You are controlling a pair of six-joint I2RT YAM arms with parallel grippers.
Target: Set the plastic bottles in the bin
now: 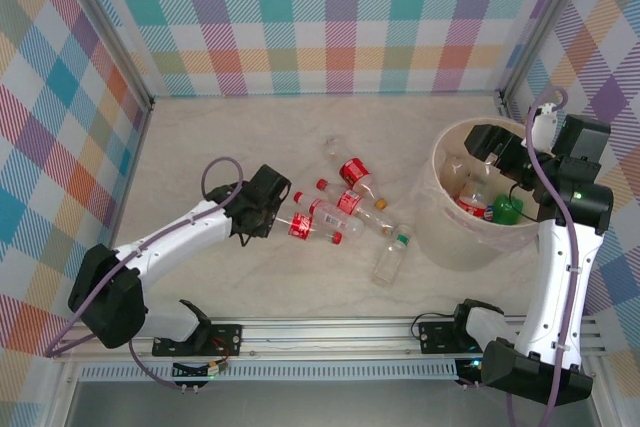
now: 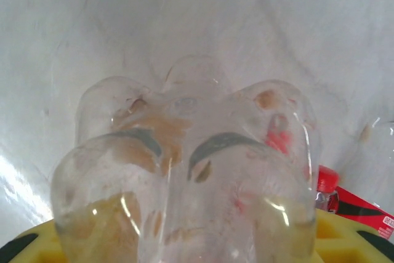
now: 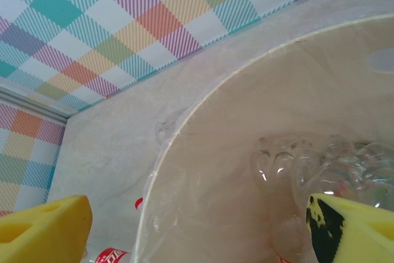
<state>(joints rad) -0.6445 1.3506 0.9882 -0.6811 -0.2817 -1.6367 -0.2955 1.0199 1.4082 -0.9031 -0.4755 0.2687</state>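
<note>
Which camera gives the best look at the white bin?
The top external view: the whole bin shows, with bottles inside. The right wrist view catches part of its rim and inner wall, close up.

Looking like a robotics lab test cell, pastel plaid panels walling in a pale marble-look worktop on three sides, aluminium posts framing the corners, an aluminium rail running along the near edge.

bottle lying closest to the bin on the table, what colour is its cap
Green. The cap of that clear bottle shows best in the top external view.
</note>
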